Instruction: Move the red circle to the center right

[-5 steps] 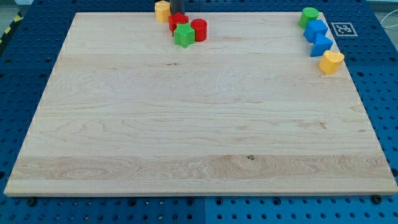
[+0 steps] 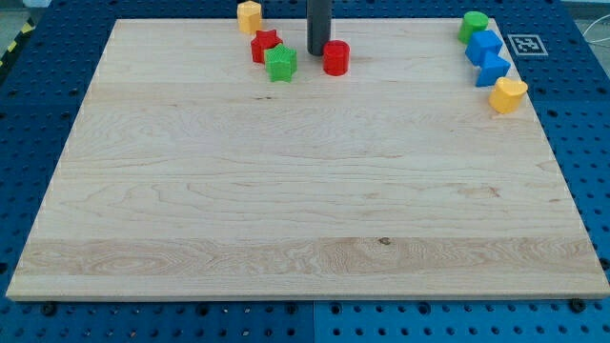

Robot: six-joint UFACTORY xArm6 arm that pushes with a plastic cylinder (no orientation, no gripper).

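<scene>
The red circle (image 2: 335,57), a short red cylinder, stands on the wooden board (image 2: 305,191) near the view's top, a little right of the middle. My tip (image 2: 317,51) is on the board just to the left of the red circle, touching or almost touching its side. The dark rod rises from the tip out of the view's top edge. A green star-like block (image 2: 281,64) and a red star-like block (image 2: 264,45) lie to the left of the tip.
A yellow block (image 2: 249,15) sits at the top edge, left of the rod. At the view's top right are a green block (image 2: 474,26), two blue blocks (image 2: 484,46) (image 2: 493,69) and a yellow heart-like block (image 2: 508,94). A marker tag (image 2: 525,44) lies beside the board.
The rod has moved right and down the view to between the green star and the red circle. The red circle has slid right and slightly down, away from the green and red stars.
</scene>
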